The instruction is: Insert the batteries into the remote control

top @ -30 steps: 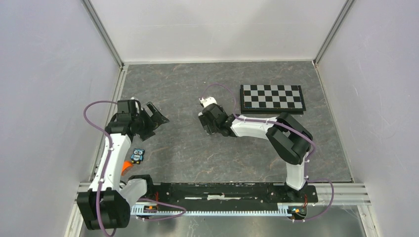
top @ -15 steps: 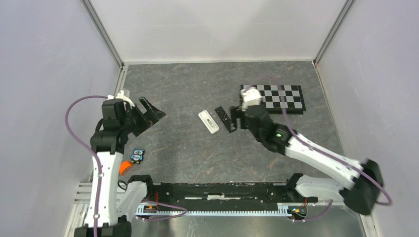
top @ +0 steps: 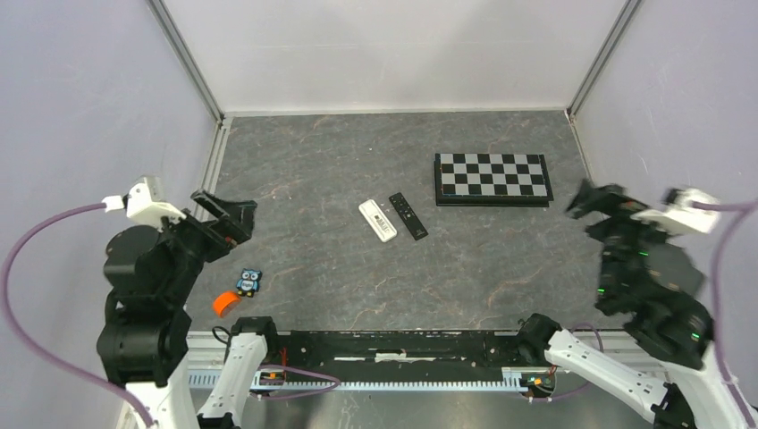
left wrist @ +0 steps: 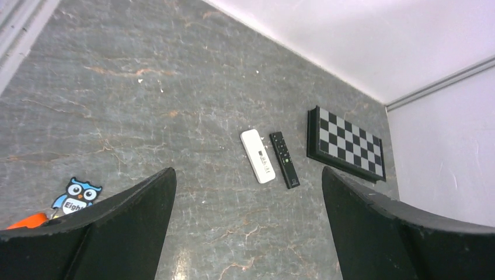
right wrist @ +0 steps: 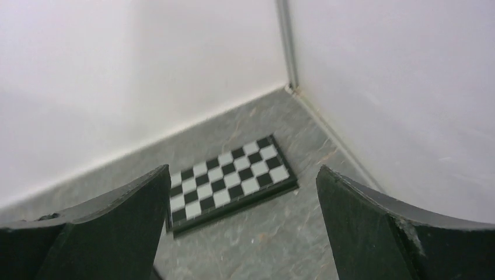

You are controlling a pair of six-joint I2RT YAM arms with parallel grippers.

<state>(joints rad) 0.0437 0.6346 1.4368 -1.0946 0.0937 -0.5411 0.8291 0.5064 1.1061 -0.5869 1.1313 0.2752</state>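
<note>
Overhead view of a grey table with a folded chessboard [top: 492,179] toward its far right. Just left of the chessboard lay a black remote control [top: 408,215], and close beside that, one step farther from the board, a white remote [top: 377,221]. Well left of the chessboard, toward the near edge, sat an owl sticker [top: 249,282] and a small orange object [top: 223,304], too small to tell whether it was a battery. No other batteries could be picked out. The left gripper [top: 234,217] hung high, far left of the board, fingers spread and empty. The right gripper [top: 597,201] hung high just right of the board, likewise spread and empty. A likely risk: any reach down could nudge the two slim remotes lying side by side, and a tiny battery might roll or slip from such wide fingers. Counted: two grippers, two remotes, one chessboard, one owl sticker, one orange object.
</note>
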